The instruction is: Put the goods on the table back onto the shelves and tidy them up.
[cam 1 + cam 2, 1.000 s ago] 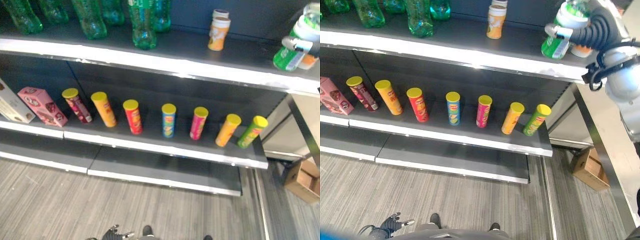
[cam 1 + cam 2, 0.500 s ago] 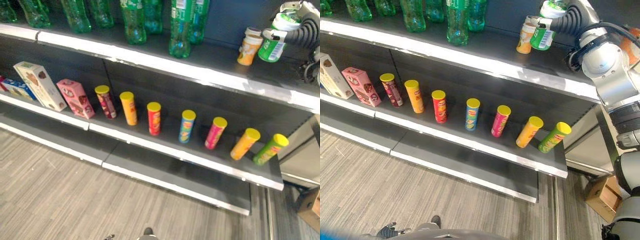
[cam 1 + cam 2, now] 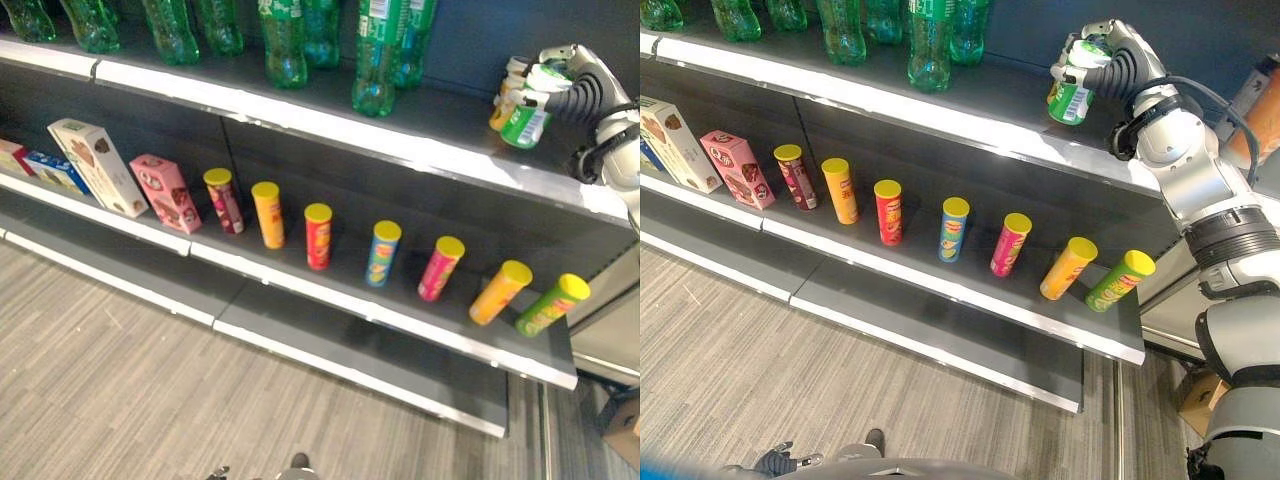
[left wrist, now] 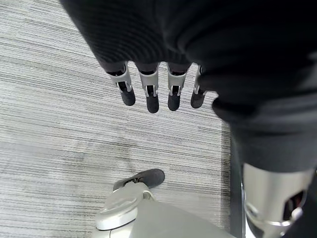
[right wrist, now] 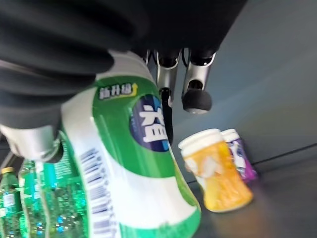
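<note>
A green container (image 3: 1074, 92) w/ a white top was held in the right hand (image 3: 1108, 62), fingers curled round it, above the right part of the top shelf (image 3: 940, 113). In the right wrist view the same container showed a green-and-white label w/ a barcode, tilted, and past it an orange container (image 5: 214, 171) w/ a white cap was seen standing on the shelf, w/ a purple container (image 5: 240, 154) just behind it, touching or nearly so. From the head views, the held item was placed just in front of the orange one, partly covering it. Further left on the top shelf, green plastic bottles (image 3: 930, 42) were lined up in rows. On the middle shelf (image 3: 380, 320), 7 yellow-lidded snack tubes (image 3: 318, 235) were spaced in a row, the 2 rightmost leaning more; left of them a pink box (image 3: 166, 193) and a white box (image 3: 98, 167) were stood at an angle, w/ a blue box (image 3: 55, 170) beyond. The left hand (image 4: 158, 89) was seen low over the grey striped floor (image 4: 59, 139), fingers straight and relaxed, nothing held.
</note>
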